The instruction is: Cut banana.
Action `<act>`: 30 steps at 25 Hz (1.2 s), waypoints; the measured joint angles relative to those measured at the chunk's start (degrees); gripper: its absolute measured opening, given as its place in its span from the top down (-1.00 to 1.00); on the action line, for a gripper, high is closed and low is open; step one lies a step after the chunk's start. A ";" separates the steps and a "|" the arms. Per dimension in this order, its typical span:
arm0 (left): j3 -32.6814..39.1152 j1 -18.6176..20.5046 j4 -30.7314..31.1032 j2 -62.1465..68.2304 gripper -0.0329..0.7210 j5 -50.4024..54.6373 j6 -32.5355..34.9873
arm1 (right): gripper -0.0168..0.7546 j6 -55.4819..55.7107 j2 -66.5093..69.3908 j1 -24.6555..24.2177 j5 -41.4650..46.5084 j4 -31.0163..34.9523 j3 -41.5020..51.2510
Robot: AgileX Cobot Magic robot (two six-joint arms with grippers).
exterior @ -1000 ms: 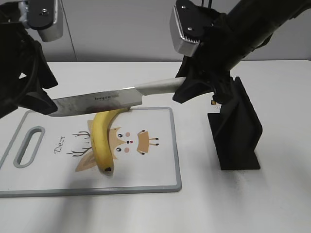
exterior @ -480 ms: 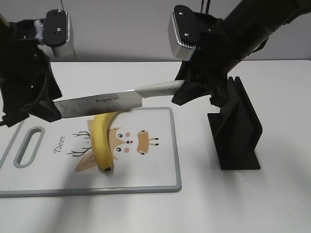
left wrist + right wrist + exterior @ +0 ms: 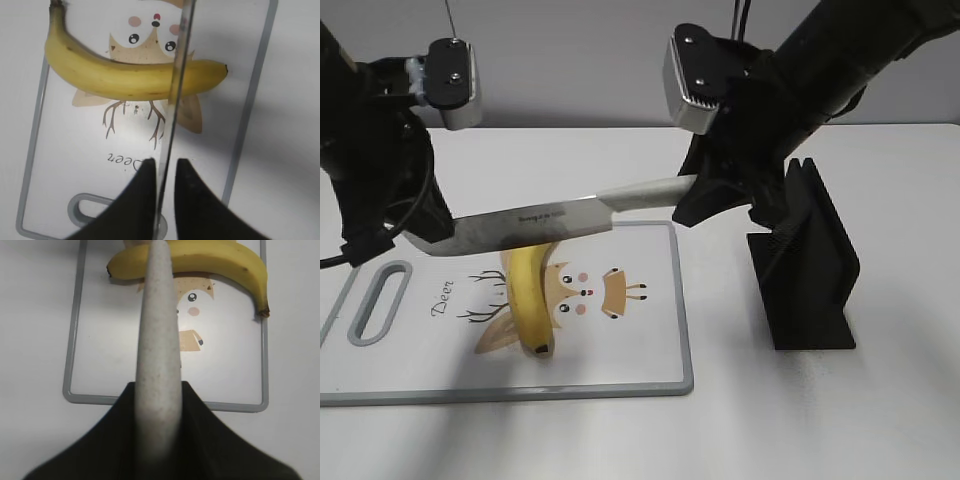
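A yellow banana lies on the white cutting board with a deer drawing. A knife with a steel blade and pale grey handle hangs level well above the banana, crossing it. My right gripper is shut on the handle. My left gripper is closing on the blade near its tip. In the left wrist view the thin blade runs between my jaws, against one finger, with a sliver of gap at the other, and crosses the banana.
A black knife block stands on the white table right of the board, under my right arm. The board's handle slot is at its left end. The banana lies at the board's far side in the right wrist view.
The left arm has moved down and its gripper has been closing, staying at the blade tip. The knife has sunk a little toward the banana. The right arm has hardly moved.
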 joint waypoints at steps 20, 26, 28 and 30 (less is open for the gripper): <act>0.00 -0.26 2.36 2.70 0.93 -1.37 -4.91 | 0.54 2.51 1.08 0.23 -0.78 -2.83 -0.32; 0.00 -1.18 4.14 2.80 0.91 -1.55 -10.22 | 0.54 12.25 3.29 2.86 -1.17 -12.85 -0.85; 0.66 -1.24 4.02 2.80 0.91 -0.81 -11.25 | 0.54 14.95 3.68 4.23 -1.17 -15.93 -0.90; 2.75 -1.24 3.23 2.68 0.91 -1.75 -11.77 | 0.54 18.31 4.07 5.53 -1.17 -18.87 -0.94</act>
